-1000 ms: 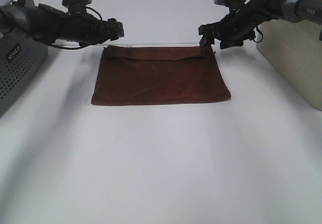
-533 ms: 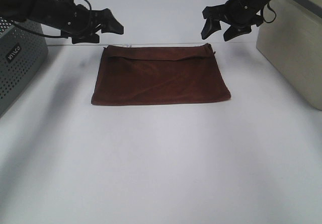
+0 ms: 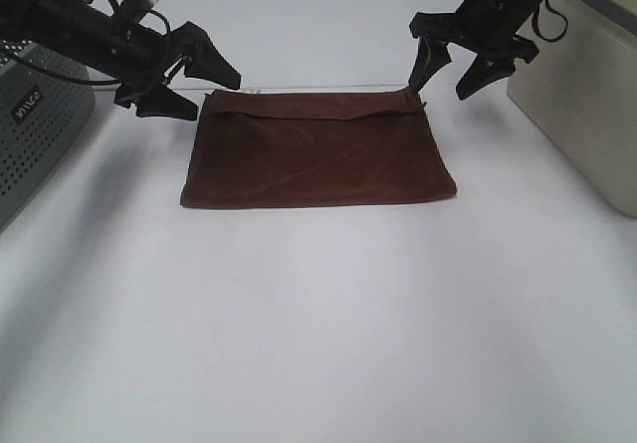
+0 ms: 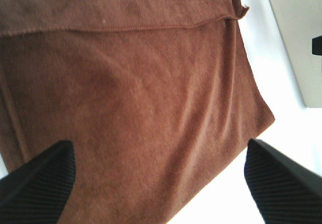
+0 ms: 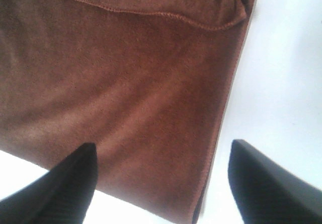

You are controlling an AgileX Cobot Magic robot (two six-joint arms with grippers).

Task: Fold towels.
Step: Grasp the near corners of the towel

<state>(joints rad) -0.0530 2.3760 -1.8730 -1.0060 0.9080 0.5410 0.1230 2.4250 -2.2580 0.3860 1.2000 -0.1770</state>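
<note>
Brown towel, folded flat (white table), fingers spread

Towel: dark reddish-brown terry, plain, no pattern. Folded into a wide rectangle and spread flat on the white table, long sides running across the overhead view, toward the far part of the surface. Stitched hem parallel to the far edge, marking off a narrow band there; unclear which layer lies uppermost. Hem slightly wavy, puckered into a small fold at the far right corner. Near edge straight and even. Nap smooth, only faint soft creases across the middle.
</note>
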